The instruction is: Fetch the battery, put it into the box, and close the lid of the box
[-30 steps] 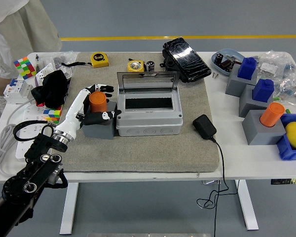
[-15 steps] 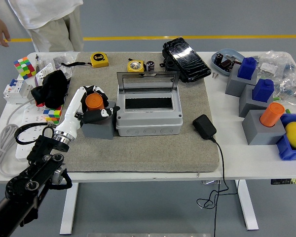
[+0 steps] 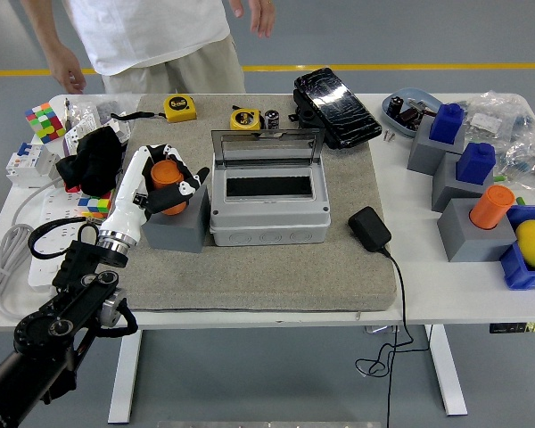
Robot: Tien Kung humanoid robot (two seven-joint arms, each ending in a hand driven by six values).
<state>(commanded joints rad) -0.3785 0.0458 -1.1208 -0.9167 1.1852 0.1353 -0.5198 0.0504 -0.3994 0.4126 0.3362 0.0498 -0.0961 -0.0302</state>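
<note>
The battery is an orange cylinder (image 3: 168,173) held just above a grey block (image 3: 175,226) on the grey mat, just left of the grey box (image 3: 267,214). The box's clear lid (image 3: 267,144) stands open and upright at its back, and the inside is dark. My left hand (image 3: 167,181) reaches in from the lower left, and its fingers are curled around the orange battery, thumb on the right side. The battery has been lifted out of the block. My right hand is out of view.
A black charger (image 3: 369,228) with its cable lies right of the box. Tape measures (image 3: 180,108) and a black case (image 3: 336,106) lie behind it. Grey blocks with blue and orange pieces (image 3: 491,208) stand at the right. A person (image 3: 152,36) stands at the far side with hands off the table.
My left hand has closed its fingers around the orange battery and risen slightly. The person has walked from the far left to behind the table's left part.
</note>
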